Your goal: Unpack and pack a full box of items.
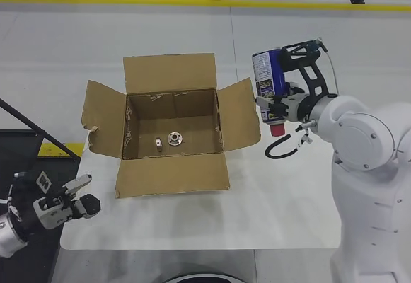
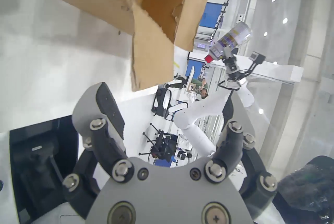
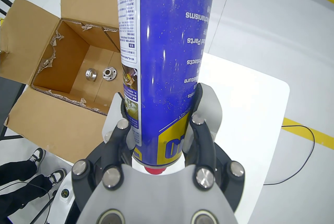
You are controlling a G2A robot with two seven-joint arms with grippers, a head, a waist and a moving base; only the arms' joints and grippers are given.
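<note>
With right gripper (image 1: 279, 99) clamped on spray can (image 1: 267, 71) near its cap, held it beside box (image 1: 170, 74), near far edge of worktop (image 1: 283, 205), probably lifting it out. From left wrist, found left gripper (image 2: 169, 110) spread, empty. From right wrist, counted two metal parts (image 3: 91, 74) on box floor.

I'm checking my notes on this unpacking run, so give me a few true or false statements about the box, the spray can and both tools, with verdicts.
1. The right tool grips a blue spray can. True.
2. The cardboard box is closed. False: all four flaps are folded outward.
3. The box holds nothing. False: two metal parts lie on its floor.
4. The left tool is open and holds nothing. True.
</note>
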